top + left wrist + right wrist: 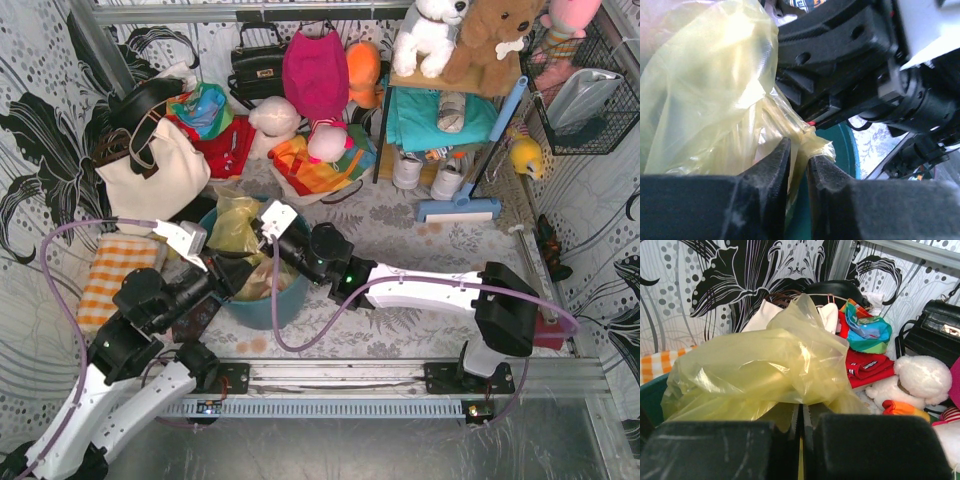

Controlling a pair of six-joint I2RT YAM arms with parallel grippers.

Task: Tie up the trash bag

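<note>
I see first the teal bin [270, 305], which stands on the table just in front of both arms, with the cream tote bag [150, 180] behind it to the left. The trash bag [235, 228] sits inside the bin, and its yellow plastic rises crumpled above the rim. The right gripper [801, 415] reaches over the bin from the right. Its jaws are pressed together, and a thin yellow film of the bag shows in the slit between them. The left gripper [799, 155] is at the near-left side of the bin. Its jaws stand only a little apart, and a fold of the bag passes through this narrow gap.
</note>
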